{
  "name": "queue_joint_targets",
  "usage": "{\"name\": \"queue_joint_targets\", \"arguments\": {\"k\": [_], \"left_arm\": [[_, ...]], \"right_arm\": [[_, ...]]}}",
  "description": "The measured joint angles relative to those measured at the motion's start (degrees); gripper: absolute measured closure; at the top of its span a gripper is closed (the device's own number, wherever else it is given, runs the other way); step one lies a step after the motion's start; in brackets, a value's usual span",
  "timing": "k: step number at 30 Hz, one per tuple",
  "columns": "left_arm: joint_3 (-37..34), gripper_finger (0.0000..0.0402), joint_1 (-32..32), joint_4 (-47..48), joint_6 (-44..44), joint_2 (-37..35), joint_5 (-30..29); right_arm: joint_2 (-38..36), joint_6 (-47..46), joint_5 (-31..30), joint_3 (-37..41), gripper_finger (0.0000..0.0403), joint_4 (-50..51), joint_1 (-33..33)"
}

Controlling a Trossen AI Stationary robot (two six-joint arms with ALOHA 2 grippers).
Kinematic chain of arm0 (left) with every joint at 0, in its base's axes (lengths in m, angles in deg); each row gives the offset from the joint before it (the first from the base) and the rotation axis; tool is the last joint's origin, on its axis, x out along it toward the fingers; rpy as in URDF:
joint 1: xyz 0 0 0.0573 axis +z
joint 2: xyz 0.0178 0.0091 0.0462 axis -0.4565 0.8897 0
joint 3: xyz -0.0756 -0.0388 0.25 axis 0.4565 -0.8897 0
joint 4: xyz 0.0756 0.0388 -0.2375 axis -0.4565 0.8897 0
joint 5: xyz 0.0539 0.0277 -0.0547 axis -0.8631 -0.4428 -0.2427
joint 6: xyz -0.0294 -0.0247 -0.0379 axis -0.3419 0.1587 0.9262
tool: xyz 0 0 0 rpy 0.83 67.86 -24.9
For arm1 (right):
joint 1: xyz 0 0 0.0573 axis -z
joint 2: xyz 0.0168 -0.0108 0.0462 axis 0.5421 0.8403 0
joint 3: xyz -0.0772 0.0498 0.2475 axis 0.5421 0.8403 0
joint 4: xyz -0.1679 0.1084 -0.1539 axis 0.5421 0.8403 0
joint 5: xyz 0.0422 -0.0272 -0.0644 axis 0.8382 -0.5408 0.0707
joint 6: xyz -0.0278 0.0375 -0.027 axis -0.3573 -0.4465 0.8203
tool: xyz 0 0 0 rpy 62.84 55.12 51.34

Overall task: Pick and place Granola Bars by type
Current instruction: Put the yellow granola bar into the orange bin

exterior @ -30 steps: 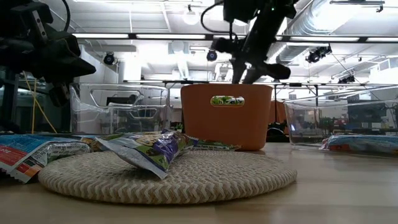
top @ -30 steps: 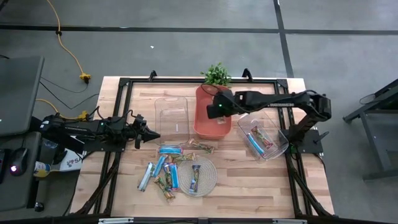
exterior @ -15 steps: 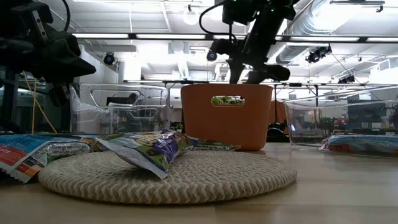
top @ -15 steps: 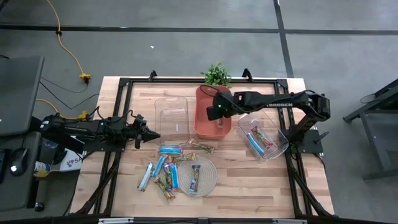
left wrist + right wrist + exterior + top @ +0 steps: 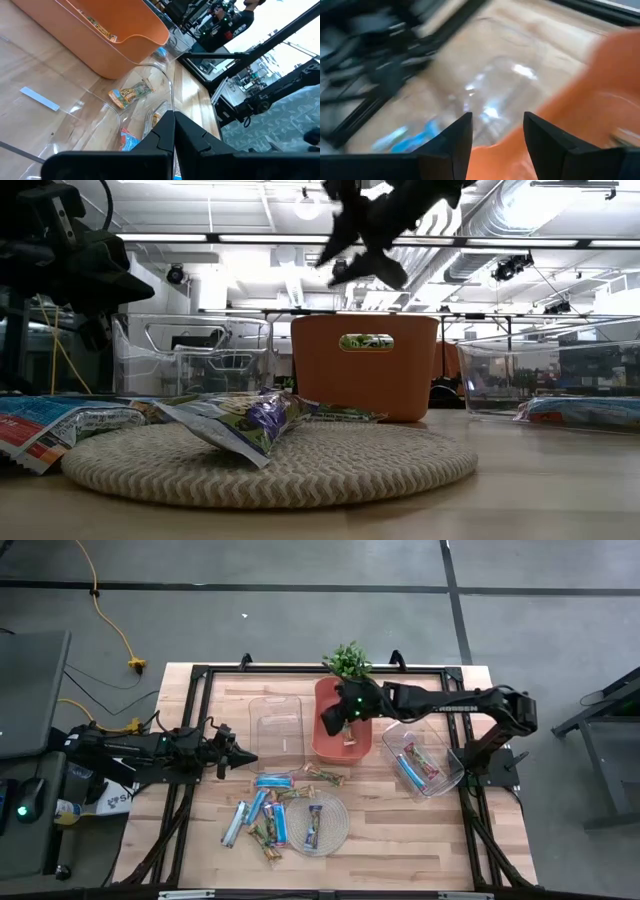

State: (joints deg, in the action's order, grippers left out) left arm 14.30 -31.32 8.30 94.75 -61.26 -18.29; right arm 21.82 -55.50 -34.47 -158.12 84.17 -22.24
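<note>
The small flat wrapped granola bars [image 5: 272, 811] lay mostly in a loose cluster on the near-centre of the light wooden slatted table [image 5: 200, 830], wrappers light blue, green-brown & red-brown; approx. two rested on the round woven straw mat [image 5: 335, 832], the rest just left of it, w/ a blue one and a green-brown one lying nearer the bins. In the low view one bar w/ a purple-green wrapper [image 5: 240, 420] sat tilted on the mat's edge. More bars were already sorted: a few, blue and red-brown, in the clear plastic bin on the right [image 5: 445, 780], and at least one inside the tall orange plastic bin [image 5: 325, 745] at table centre, seen as a pale wrapper at its bottom. A second clear plastic bin [image 5: 262, 735] stood just left of the orange one; couldn't tell if anything was in it. The right gripper [image 5: 333, 718] hung above the orange bin's left rim, fingers spread apart, nothing between them; right wrist view showed both dark fingers [image 5: 445, 145] w/ a clear gap over blurred orange and clear plastic. The left gripper [image 5: 245, 757] sat at the table's left side, pointing toward the empty-looking clear bin, fingers [image 5: 165, 135] pressed together, gripping nothing. A small green potted plant [image 5: 348, 660] stood at the table's far edge behind the orange bin. A yellow cable [image 5: 110, 625] ran over the grey floor beyond.
</note>
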Motion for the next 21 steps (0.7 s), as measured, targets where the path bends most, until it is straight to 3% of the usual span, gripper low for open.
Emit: {"name": "queue_joint_targets", "arguments": {"k": [5,12,17,21], "left_arm": [[0.0,0.0401,0.0,-0.2,0.0,0.0,-0.3],[0.0,0.0401,0.0,-0.1,-0.2,0.0,-0.3],[0.0,0.0401,0.0,-0.1,-0.2,0.0,-0.2],[0.0,0.0401,0.0,-0.1,-0.2,0.0,-0.2]], "right_arm": [[-1.3,9.1,8.1,0.0,0.0254,-3.6,-2.7],[-1.6,24.1,10.2,0.0,0.0257,-0.3,-9.5],[-1.6,30.7,2.7,0.0,0.0259,7.1,-14.6],[-1.6,29.7,-3.7,0.0,0.0262,9.9,-18.0]]}}
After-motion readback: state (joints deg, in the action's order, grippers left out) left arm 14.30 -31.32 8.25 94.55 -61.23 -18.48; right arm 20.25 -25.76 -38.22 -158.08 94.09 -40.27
